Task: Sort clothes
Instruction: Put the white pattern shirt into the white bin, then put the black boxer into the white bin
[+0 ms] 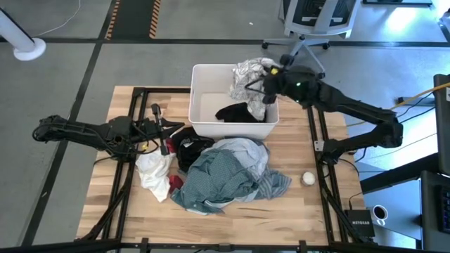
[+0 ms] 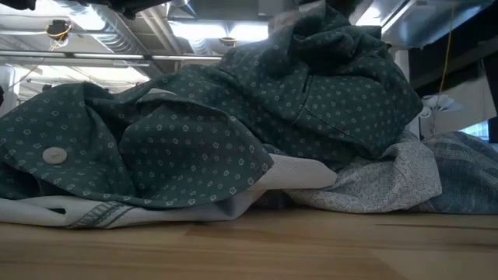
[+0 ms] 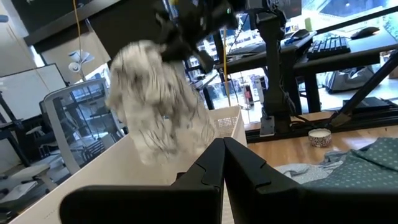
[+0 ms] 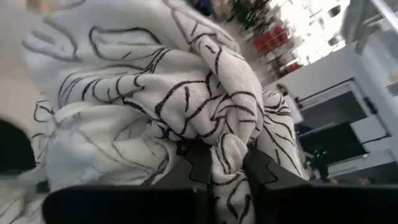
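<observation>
- Holding the grey-white patterned garment (image 1: 247, 76) over the tub's (image 1: 204, 77) far right corner: your right gripper (image 1: 266, 87), fingers clamped on a fold of it (image 4: 227, 158).
- Black piece (image 1: 235, 112) lies inside the tub.
- Your left gripper (image 1: 160, 130) waits near the table's (image 1: 295, 204) left edge, fingers pressed together (image 3: 208, 171).
- Remaining clothes pile (image 1: 225, 172) sits mid-table: dotted green shirt (image 2: 233, 132), white piece (image 1: 153, 172), red one (image 1: 176, 183).

Grey-white patterned garment (image 1: 249, 74) hangs bunched over the tub's far corner; shirts (image 1: 225, 176) heaped, perhaps tangled.
</observation>
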`<state>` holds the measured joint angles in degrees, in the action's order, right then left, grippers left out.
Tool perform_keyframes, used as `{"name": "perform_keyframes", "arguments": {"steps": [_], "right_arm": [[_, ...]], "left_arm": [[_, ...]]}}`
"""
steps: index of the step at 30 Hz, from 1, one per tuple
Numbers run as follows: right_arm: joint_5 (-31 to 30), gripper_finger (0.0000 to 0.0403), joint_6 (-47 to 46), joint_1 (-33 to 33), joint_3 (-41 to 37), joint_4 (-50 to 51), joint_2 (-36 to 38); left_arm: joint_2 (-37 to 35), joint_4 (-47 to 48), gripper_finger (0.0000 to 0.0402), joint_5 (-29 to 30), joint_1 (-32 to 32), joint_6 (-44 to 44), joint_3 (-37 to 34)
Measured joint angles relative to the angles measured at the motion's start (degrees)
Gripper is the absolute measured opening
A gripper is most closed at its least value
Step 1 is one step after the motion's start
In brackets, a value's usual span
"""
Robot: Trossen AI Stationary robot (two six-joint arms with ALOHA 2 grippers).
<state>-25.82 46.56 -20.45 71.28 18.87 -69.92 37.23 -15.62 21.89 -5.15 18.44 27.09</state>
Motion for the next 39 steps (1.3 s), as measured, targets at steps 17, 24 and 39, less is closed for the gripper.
{"name": "perform_keyframes", "arguments": {"steps": [17,24,39], "right_arm": [[8.9,0.0145,-7.3,0.2,-14.9,-5.7,-0.4],[9.0,0.0216,-5.2,0.2,-12.9,-2.3,0.2],[9.0,0.03,-9.3,21.5,7.2,25.9,0.5]], "left_arm": [[0.0,0.1,0.0001,0.0,0.0,-1.5,0.0],[0.0,0.3,0.0001,0.0,0.0,-1.6,0.0],[1.6,3.3,0.0001,-2.3,-0.1,-2.6,0.0]]}}
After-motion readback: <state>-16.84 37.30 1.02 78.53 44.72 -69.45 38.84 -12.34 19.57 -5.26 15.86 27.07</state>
